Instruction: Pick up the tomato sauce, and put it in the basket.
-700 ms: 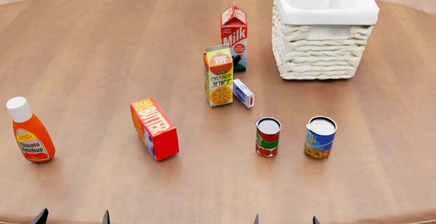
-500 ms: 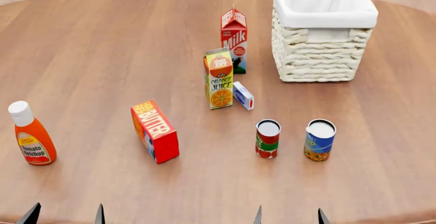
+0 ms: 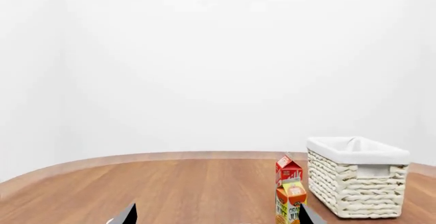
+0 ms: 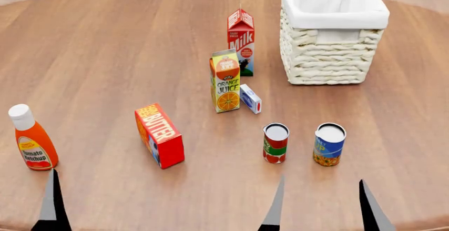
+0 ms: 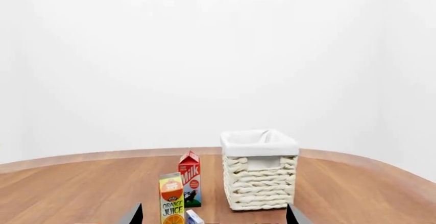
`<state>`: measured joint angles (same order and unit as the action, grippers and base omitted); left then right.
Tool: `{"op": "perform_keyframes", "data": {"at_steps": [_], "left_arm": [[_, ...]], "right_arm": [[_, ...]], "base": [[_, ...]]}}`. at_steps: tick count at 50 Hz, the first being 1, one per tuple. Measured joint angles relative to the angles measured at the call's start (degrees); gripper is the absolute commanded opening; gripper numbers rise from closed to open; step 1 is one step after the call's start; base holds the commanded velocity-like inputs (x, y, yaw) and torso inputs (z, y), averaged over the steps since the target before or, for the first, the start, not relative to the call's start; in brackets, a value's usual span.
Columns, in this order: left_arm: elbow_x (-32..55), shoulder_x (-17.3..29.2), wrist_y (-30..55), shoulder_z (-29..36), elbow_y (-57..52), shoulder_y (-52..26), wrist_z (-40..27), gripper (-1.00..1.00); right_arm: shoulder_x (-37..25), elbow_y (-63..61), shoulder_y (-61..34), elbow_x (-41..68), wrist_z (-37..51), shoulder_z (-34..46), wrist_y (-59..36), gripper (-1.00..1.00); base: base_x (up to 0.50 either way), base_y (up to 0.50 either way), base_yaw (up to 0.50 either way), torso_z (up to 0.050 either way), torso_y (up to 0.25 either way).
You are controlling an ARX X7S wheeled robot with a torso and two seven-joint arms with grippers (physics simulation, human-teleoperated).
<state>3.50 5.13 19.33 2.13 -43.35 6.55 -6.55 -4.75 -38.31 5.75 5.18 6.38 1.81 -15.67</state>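
Note:
The tomato sauce point(image 4: 276, 143), a small can with a silver top and a red and green label, stands upright on the wooden table in the head view. The cream wicker basket point(image 4: 331, 57) with a white liner stands at the far right; it also shows in the left wrist view point(image 3: 354, 185) and the right wrist view point(image 5: 260, 180). My right gripper point(image 4: 323, 210) is open and empty, its fingertips just short of the two cans. My left gripper point(image 3: 216, 219) is open and empty; one of its fingers point(image 4: 51, 202) shows near the front left. The can is out of both wrist views.
A blue-labelled can point(image 4: 329, 144) stands right of the tomato sauce. A butter box point(image 4: 160, 134), an orange juice carton point(image 4: 225, 80), a small blue-white box point(image 4: 251, 98), a milk carton point(image 4: 241, 41) and a ketchup bottle point(image 4: 31, 139) stand on the round table point(image 4: 105, 57).
The fingertips of both grippers have come further up into the head view, toward the objects. The right fingers have spread wider. Nothing on the table has moved.

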Motion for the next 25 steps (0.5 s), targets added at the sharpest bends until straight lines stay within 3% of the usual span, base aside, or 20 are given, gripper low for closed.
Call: {"op": "perform_keyframes", "data": {"at_steps": [5, 25], "left_arm": [[0.41, 0.57, 1.7, 0.35, -4.74, 0.72, -0.62, 1.0], [1.24, 2.33, 3.56, 1.52, -9.86, 1.57, -2.59, 1.0]], "right_arm": [[-0.54, -3.47, 0.53, 0.85, 0.59, -0.07, -1.14, 1.0], [-2.27, -7.17, 1.31, 3.35, 2.2, 0.11, -1.85, 1.0]], "base": [[0.06, 0.0, 0.0, 0.0, 0.0], [0.5, 0.0, 0.0, 0.0, 0.0]]}}
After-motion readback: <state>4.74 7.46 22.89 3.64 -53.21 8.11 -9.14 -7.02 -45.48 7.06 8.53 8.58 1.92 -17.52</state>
